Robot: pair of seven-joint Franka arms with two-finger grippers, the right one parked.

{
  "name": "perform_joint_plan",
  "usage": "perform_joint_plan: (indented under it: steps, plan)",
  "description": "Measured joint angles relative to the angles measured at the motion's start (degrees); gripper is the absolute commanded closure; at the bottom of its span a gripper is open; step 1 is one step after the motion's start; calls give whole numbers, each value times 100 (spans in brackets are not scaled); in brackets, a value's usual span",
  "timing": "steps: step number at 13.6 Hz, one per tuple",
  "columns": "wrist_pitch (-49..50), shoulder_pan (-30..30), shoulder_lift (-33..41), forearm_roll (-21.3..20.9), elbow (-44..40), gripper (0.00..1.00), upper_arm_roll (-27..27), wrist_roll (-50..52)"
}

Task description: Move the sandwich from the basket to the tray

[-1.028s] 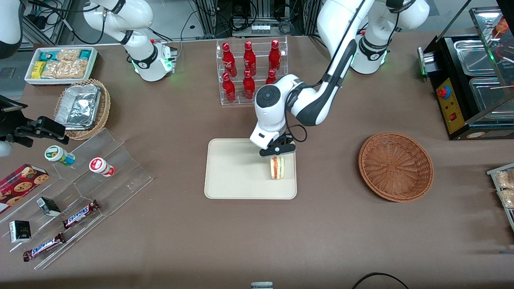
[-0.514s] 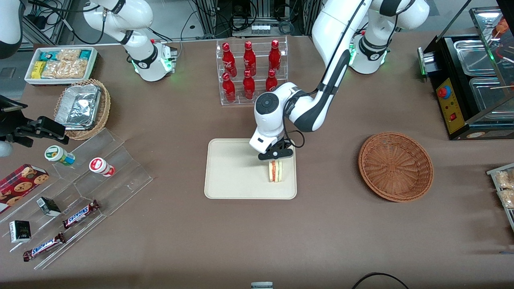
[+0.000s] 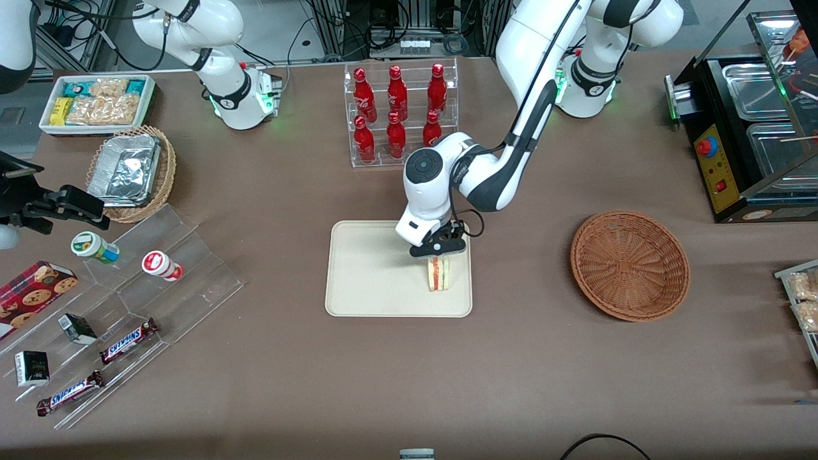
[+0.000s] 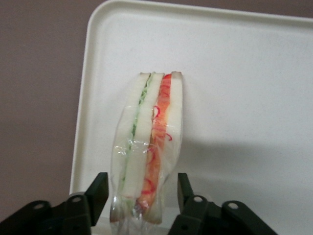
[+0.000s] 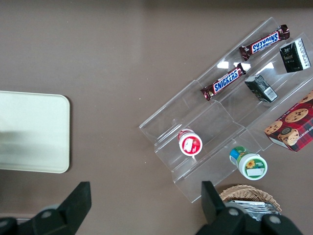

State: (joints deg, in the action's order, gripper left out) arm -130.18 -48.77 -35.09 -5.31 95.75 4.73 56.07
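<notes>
The table [image 3: 268,358] was covered in plain brown material; cables and frame rails lay past its edge farthest from the front camera. Toward the parked arm's end, a tiered clear stand [image 3: 137,306] held candy bars and small cups, partly cut off at the picture's edge. A clear rack of red bottles [image 3: 399,115] stood near the table edge farthest from the camera, its nearest corner covered by the working arm's wrist.

The tray [image 3: 370,281] lay mid-table. The sandwich [image 3: 438,273] stood on edge on the tray, close to the tray's short edge toward the working arm's end and about midway along it. In the wrist view the sandwich [image 4: 146,147] showed white bread, green and red-orange layers, and a clear film wrap; the end between the fingers was cut off.

The gripper [image 3: 436,250] sat at the sandwich's end farthest from the camera. Its fingers [image 4: 97,191] stood a little wider than the sandwich, with gaps visible on both sides.

The basket [image 3: 629,265] sat toward the working arm's end, well apart from the tray.
</notes>
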Motion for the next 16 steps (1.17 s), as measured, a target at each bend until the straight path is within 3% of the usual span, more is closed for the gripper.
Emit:
perform_joint_plan:
  steps: [7,12,16]
  plan:
    - [2478,527,2140,16,-169,0,133,-67]
    - [3084,1346,3122,20,44,0,164,-938]
    - [3204,2255,4053,81,652,0,219,-2222]
